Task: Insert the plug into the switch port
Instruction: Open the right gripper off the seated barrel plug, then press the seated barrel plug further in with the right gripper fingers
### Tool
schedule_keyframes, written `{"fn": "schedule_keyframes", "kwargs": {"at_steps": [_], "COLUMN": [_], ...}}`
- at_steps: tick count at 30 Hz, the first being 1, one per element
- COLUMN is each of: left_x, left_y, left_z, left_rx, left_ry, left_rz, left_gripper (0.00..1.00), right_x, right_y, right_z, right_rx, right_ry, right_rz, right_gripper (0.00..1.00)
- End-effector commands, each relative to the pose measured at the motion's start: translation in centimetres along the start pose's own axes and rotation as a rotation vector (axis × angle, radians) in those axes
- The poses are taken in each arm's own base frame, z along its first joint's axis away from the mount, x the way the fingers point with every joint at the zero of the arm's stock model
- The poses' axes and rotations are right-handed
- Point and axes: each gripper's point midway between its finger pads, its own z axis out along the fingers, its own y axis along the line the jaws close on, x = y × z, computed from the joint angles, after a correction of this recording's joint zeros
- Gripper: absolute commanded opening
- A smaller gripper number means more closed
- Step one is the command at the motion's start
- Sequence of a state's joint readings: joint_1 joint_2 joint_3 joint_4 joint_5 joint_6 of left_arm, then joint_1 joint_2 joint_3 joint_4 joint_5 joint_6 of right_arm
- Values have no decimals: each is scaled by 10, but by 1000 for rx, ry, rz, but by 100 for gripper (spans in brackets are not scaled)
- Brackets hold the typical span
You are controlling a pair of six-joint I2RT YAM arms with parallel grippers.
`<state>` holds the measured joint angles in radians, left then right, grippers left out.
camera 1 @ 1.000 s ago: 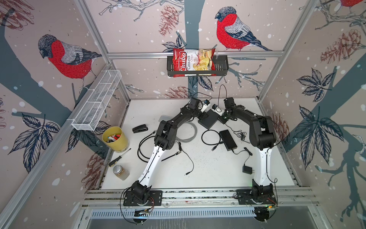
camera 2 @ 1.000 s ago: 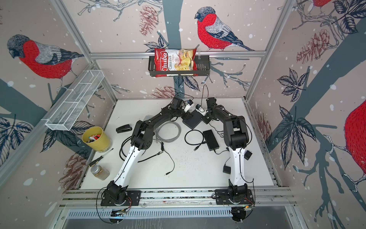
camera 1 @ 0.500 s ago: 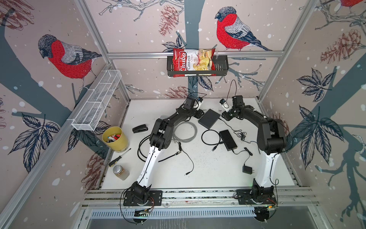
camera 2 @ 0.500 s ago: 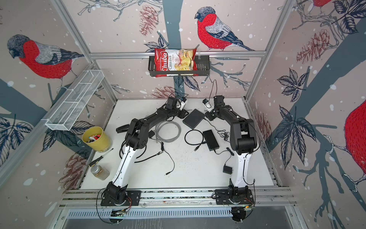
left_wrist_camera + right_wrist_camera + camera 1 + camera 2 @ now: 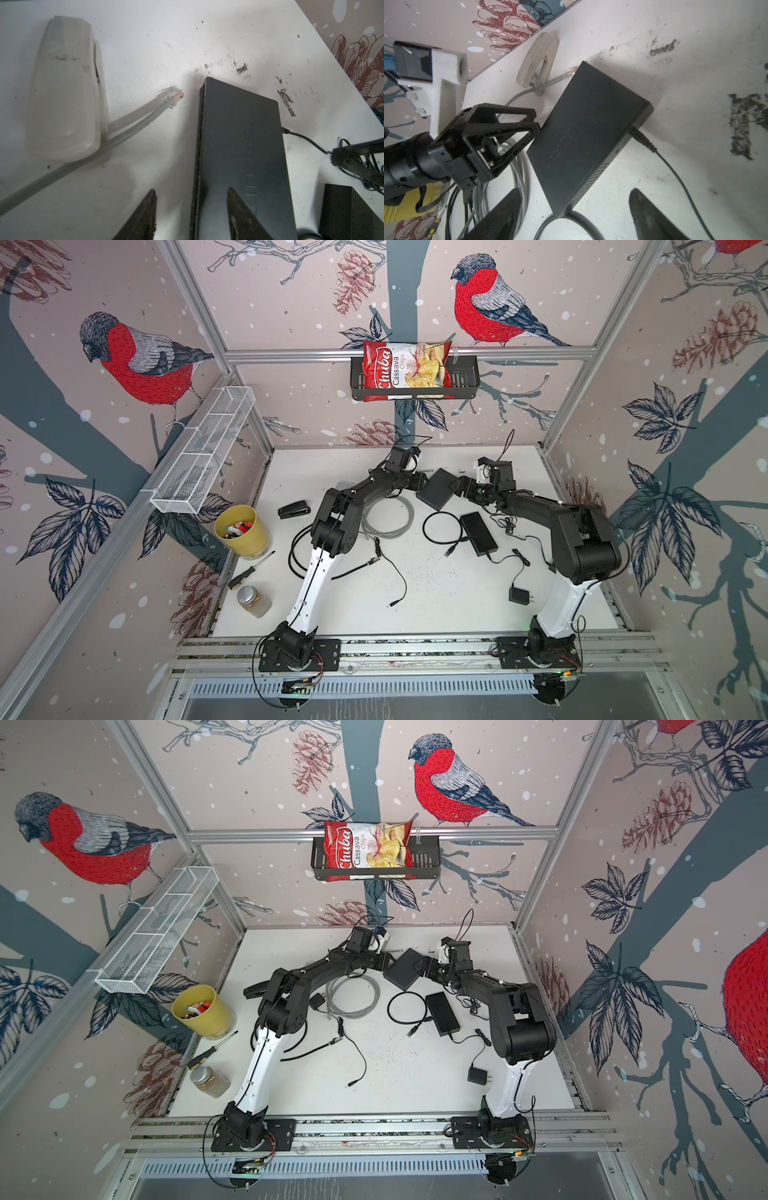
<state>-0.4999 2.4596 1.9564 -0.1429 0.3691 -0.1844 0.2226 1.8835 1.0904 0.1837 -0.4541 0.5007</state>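
Left claw [image 5: 191,189] hovered with its jaws apart and nothing between them. Its black fingertips [image 5: 530,113] stood right at one long edge of the flat black rectangular network switch [image 5: 239,145]. Whether they touched the casing could not be told. In the left wrist view one finger lay over the switch's top face and the other over the bare white tabletop [image 5: 155,52] beside that edge.

The right claw [image 5: 575,190] was spread wide too and gripped nothing. One corner of the switch showed in the gap between its fingers.

The clear plastic plug [image 5: 174,97], on the end of a grey network cable [image 5: 133,122], lay outside the switch. It was just beside a corner of it, with its tip pointing toward that corner, and it sat in no port. It was slightly blurred, so whether it rested flat on the tabletop was unclear. From the plug the cable ran away from the switch, passing under a beige plastic stapler-shaped object [image 5: 64,93] that sat near the switch on the plug's side.

A thin black power lead [image 5: 641,137] was plugged into the opposite edge of the switch. In both top views the switch sat between the two claws, with a loose coil of grey cable [image 5: 386,516] and a black rectangular power brick [image 5: 478,533] near it on the side toward the arm bases.
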Motion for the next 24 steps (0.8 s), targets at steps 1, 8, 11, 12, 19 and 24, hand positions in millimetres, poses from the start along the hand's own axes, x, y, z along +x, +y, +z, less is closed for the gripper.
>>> {"fn": "schedule_keyframes", "kwargs": {"at_steps": [1, 8, 11, 12, 19, 24], "left_x": [-2, 7, 9, 9, 15, 12], "left_y": [-4, -10, -11, -11, -32, -59], "left_z": [0, 7, 12, 13, 23, 36], "left_rx": [10, 28, 35, 39, 114, 189], "left_ry": [-8, 15, 22, 25, 43, 36], "left_rz": [-7, -21, -26, -28, -38, -43], "left_gripper": [54, 54, 54, 53, 52, 52], "right_x": [-8, -7, -8, -9, -31, -55], "right_y": [11, 14, 12, 12, 8, 3], "right_z": [9, 24, 32, 34, 45, 46], "right_rx": [-72, -127, -143, -150, -179, -203], "right_ry": [-50, -38, -29, -29, -60, -94], "right_rz": [75, 135, 160, 164, 182, 177], "right_gripper": [83, 89, 89, 90, 90, 99]}}
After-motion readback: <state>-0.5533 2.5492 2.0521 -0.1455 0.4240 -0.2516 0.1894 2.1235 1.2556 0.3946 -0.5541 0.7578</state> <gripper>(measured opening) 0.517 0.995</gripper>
